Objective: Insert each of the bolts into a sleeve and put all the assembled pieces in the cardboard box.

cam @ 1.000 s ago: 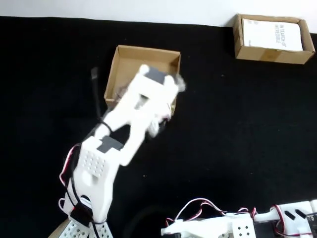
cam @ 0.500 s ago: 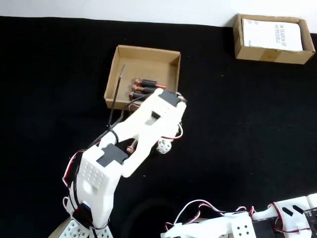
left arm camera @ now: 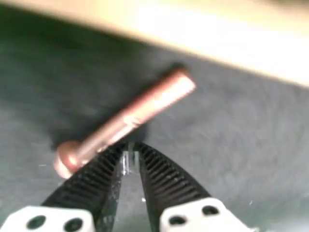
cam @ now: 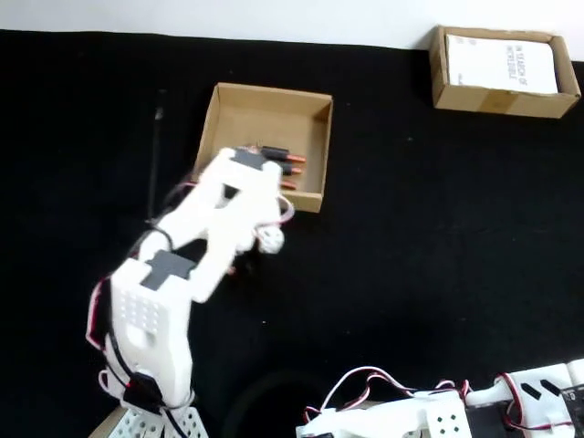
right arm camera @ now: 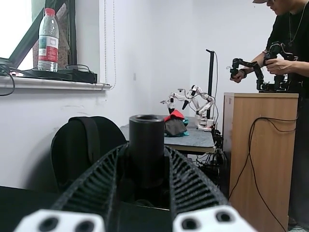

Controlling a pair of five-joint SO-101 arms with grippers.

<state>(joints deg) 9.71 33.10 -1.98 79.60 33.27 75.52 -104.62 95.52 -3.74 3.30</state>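
Since the bolt (left arm camera: 126,121) looks like a stiff, smooth, light rod, expect it to roll, so take it mid-shank, across its length. It lies on the desk (left arm camera: 241,145) just beside the cardboard box (cam: 219,119), upper middle of the high view. Your left end effector (left arm camera: 130,152) is pressed nearly together, tips at the bolt near its middle. Your right end effector (right arm camera: 146,150) pinches the black sleeve (right arm camera: 146,130) upright.

The smooth metal bolt (left arm camera: 125,121) at centre frame is copper-pink. The left gripper (left arm camera: 129,147) and right gripper (right arm camera: 146,150) have black ribbed fingers (left arm camera: 164,179). The cylindrical sleeve (right arm camera: 146,130) is matt black, the open cardboard box (cam: 260,119) tan, the tablecloth (cam: 438,228) black.
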